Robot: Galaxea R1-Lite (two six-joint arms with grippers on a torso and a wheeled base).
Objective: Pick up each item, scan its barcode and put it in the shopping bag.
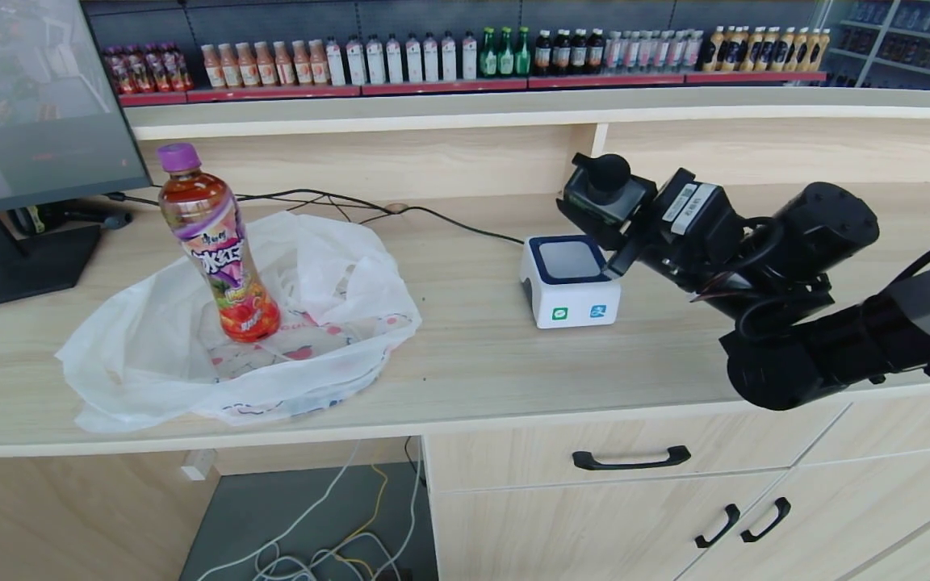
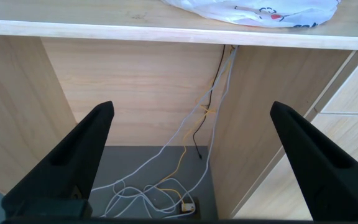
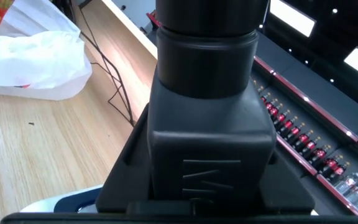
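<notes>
A tea bottle (image 1: pixel 219 242) with a purple cap stands upright inside the open white shopping bag (image 1: pixel 336 274) on the left of the wooden counter. The white barcode scanner (image 1: pixel 568 282) sits mid-counter with its dark-framed window facing up. My right gripper (image 1: pixel 614 214) is shut on a black boxy item with a round cap (image 1: pixel 604 187), holding it just above the scanner's far right corner. The right wrist view has that black item (image 3: pixel 210 124) close up, with the scanner (image 3: pixel 73 202) below and the bag (image 3: pixel 36 59) farther off. My left gripper (image 2: pixel 191 107) is open in front of the counter.
A monitor (image 1: pixel 29 97) stands at the counter's far left, and black cables (image 1: pixel 336 202) run behind the bag. Drawers with black handles (image 1: pixel 630 460) are below on the right. Loose wires (image 2: pixel 166 180) lie under the counter. A raised ledge and drink shelves are behind.
</notes>
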